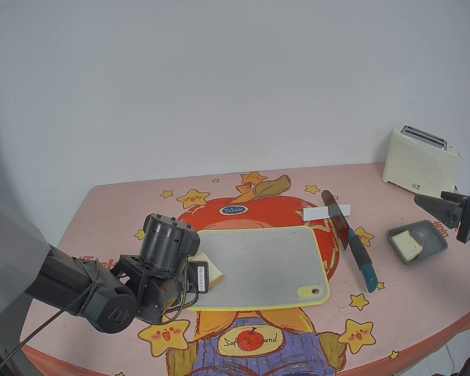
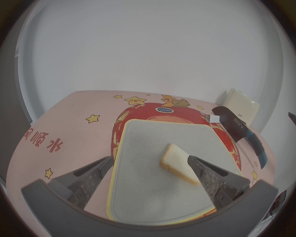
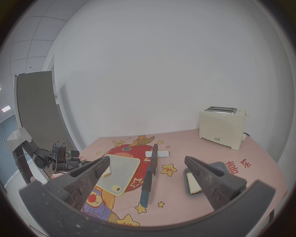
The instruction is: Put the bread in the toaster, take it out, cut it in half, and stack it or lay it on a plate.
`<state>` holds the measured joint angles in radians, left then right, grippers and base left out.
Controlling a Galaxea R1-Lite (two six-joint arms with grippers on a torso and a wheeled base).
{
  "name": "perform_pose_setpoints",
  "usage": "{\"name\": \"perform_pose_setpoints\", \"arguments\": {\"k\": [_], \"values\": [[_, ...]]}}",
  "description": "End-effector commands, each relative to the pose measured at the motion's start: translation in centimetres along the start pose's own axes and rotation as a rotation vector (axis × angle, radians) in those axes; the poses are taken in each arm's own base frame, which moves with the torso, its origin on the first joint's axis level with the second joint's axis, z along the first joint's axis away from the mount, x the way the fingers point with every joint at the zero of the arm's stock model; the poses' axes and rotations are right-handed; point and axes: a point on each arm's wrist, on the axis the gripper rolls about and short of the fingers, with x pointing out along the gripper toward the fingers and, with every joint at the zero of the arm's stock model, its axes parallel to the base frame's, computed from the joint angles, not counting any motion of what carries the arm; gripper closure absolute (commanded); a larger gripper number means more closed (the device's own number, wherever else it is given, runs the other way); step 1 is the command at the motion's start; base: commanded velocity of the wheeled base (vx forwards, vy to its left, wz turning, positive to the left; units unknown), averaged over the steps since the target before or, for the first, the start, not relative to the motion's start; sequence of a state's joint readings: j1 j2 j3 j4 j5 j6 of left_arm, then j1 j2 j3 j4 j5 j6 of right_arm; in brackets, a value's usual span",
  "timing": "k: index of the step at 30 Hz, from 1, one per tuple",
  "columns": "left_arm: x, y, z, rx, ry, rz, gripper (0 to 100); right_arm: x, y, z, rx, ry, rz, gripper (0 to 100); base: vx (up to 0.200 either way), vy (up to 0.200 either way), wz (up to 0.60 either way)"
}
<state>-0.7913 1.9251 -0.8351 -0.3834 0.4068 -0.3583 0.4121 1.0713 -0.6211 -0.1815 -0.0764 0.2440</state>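
Note:
A half slice of bread point(image 2: 175, 160) lies on the grey cutting board point(image 2: 148, 191) near its left edge. My left gripper point(image 2: 151, 165) is open low over the board, and the bread lies against the inside of one finger point(image 2: 212, 182). A second half slice point(image 1: 406, 245) rests in a small grey plate point(image 1: 430, 234) at the right. My right gripper point(image 1: 433, 199) hangs open above the table's right side, between that plate and the cream toaster point(image 1: 421, 161). The toaster's slots look empty.
A knife point(image 1: 349, 239) with a dark blade and a blue handle lies on the table between the board and the plate. A white paper strip point(image 1: 326, 212) lies under its blade. The wall stands close behind the table.

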Motion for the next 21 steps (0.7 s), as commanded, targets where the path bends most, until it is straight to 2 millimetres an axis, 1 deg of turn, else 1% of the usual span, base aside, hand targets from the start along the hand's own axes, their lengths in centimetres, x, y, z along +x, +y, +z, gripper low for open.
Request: {"name": "perform_pose_setpoints", "arguments": {"k": [1,9,11,16,17,18,21], "values": [[-0.1,0.0,0.0,-0.001,0.000,-0.002,100,0.1,0.0,0.0,0.000,0.001,0.000,0,0.000,0.000,0.00],[-0.3,0.2,0.1,-0.004,-0.004,-0.002,100,0.1,0.0,0.0,0.000,0.003,0.000,0,0.000,0.000,0.00],[-0.7,0.2,0.3,-0.007,-0.012,-0.005,100,0.1,0.0,0.0,0.000,0.003,0.000,0,0.000,0.000,0.00],[-2.8,0.7,1.8,-0.024,-0.076,-0.029,100,0.1,0.0,0.0,0.000,0.003,0.000,0,0.000,0.000,0.00],[-2.8,0.7,1.8,-0.024,-0.076,-0.029,100,0.1,0.0,0.0,0.000,0.003,0.000,0,0.000,0.000,0.00],[-3.5,0.8,2.2,-0.020,-0.094,-0.035,100,0.1,0.0,-0.1,-0.001,0.004,-0.001,0,0.000,0.000,0.00],[-4.4,1.1,2.4,-0.018,-0.114,-0.044,100,0.1,0.0,-0.1,-0.001,0.006,-0.001,0,0.000,0.000,0.00]]}}
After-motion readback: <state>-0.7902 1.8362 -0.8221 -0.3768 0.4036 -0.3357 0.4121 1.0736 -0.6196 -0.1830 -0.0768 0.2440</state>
